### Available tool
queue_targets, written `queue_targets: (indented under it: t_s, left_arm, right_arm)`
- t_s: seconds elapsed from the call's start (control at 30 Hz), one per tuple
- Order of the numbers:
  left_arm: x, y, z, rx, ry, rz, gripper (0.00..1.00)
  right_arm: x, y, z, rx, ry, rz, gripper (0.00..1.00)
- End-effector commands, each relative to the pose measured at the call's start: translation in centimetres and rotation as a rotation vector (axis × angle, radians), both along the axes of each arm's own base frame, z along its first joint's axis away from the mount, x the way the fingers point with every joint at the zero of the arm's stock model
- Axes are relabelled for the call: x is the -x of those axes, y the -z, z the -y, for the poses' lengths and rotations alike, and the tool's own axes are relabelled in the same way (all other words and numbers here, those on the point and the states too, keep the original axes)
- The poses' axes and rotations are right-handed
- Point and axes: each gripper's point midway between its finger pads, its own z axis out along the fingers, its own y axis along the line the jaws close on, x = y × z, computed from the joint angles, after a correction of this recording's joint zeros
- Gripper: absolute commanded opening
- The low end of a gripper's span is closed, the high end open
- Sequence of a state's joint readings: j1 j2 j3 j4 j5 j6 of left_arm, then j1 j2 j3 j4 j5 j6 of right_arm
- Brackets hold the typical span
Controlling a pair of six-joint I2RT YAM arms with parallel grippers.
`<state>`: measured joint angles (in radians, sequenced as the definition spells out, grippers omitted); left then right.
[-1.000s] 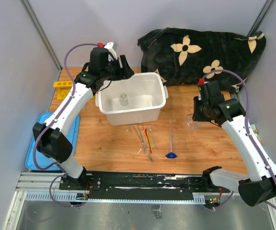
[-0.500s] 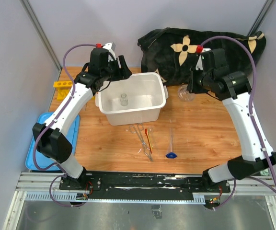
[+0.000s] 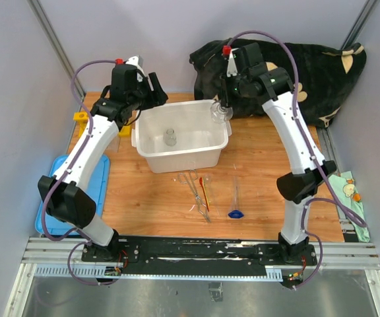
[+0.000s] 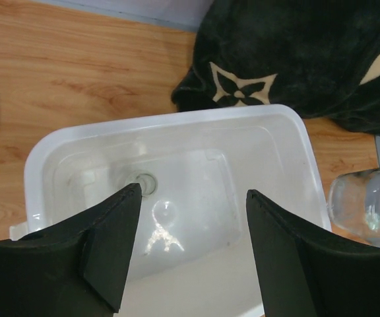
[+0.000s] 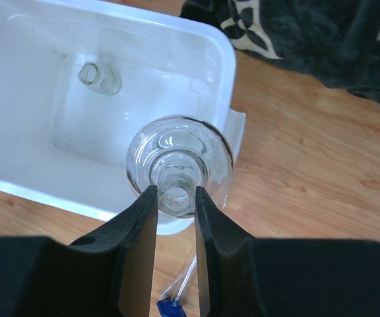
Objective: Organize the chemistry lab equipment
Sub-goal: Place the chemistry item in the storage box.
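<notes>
Wrist views: right jaws clamped on flask neck; left jaws apart.

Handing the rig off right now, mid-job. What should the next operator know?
Left gripper: open, empty, above the white bin.
Right gripper: shut on the flask neck, over the bin's right rim.
Done: one small beaker inside the bin.
To do: lower flask in; tweezers, red-orange tool, blue-based glass piece lie on the table before the bin; yellow rack at left edge.
</notes>
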<state>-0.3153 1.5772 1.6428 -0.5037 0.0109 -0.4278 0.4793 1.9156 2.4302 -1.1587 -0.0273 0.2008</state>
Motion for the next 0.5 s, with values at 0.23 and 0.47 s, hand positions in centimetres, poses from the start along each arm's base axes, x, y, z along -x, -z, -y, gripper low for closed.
queue_targets:
  t_s: [0.23, 0.47]
  left_arm:
    - [-0.6, 0.0, -2.6, -0.025, -0.070, 0.012, 0.70]
    - [-0.4, 0.1, -3.2, -0.044, -0.079, 0.018, 0.70]
  right_arm:
    - [-2.1, 3.5, -9.6, -0.036, -0.235, 0.025, 0.00]
    - [-4.0, 7.9, -12.2, -0.030, -0.268, -0.018, 0.00]
